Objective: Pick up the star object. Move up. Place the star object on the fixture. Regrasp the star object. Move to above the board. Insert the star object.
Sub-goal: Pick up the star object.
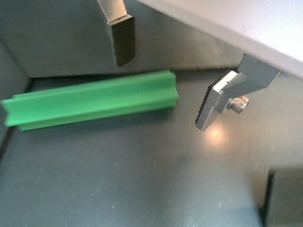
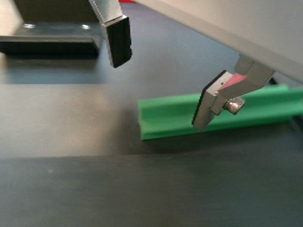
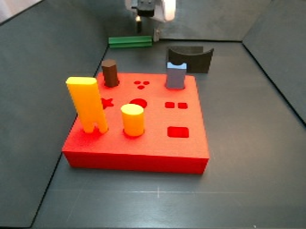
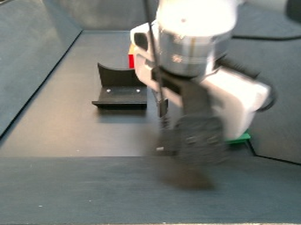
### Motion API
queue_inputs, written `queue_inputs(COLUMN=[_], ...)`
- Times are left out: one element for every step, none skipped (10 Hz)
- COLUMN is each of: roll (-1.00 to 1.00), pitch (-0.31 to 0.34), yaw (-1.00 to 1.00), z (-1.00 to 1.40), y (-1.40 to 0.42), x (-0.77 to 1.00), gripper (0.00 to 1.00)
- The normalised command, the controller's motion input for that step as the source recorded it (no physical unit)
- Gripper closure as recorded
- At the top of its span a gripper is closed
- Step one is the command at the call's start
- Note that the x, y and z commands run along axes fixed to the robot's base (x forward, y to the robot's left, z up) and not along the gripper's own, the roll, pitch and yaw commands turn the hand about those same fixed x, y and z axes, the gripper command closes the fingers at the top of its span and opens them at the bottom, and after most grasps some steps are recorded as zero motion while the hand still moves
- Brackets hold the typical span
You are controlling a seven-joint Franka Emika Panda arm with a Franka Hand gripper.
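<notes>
Wrist views show our pincer (image 1: pixel 166 75) open, above and to one side of the flat-lying star object (image 1: pixel 89 100).

Tool (image 4: pixel 177 132) blurred, hides most of star object (image 4: pixel 244 138).

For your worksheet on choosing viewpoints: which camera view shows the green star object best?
A wrist view: the star object lies whole on the floor to one side of the open gripper. Another wrist view crops it, one side view shows it small and far, another only a sliver.
</notes>
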Motion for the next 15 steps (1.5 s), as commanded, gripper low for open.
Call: queue_inputs(roll=[-0.15,-0.12,-0.13,-0.15,-0.19,-0.07,0.0,0.0,0.0,0.0,0.0,0.0,0.0,0.0,0.0], pitch=[-0.276,-0.307,-0.3,-0.31,-0.304,-0.156,-0.04,0.0,0.0,0.0,0.0,0.0,0.0,0.0,0.0], yaw=[-0.81,-0.67,-0.54,-0.48,-0.31,-0.16,0.0,0.0,0.0,0.0,0.0,0.0,0.0,0.0,0.0], z=[-0.45,-0.45,-0.48,-0.42,-0.23,-0.05,0.0,0.0,0.0,0.0,0.0,0.0,0.0,0.0,0.0], y=[0.0,0.04,0.11,0.07,0.0,0.0,0.0,0.0,0.0,0.0,0.0,0.0,0.0,0.0,0.0], x=[-0.09,-0.25,-0.37,-0.48,-0.41,-0.13,0.0,0.0,0.0,0.0,0.0,0.0,0.0,0.0,0.0], gripper=[0.0,0.0,0.0,0.0,0.0,0.0,0.0,0.0,1.0,1.0,1.0,1.0,1.0,1.0,1.0])
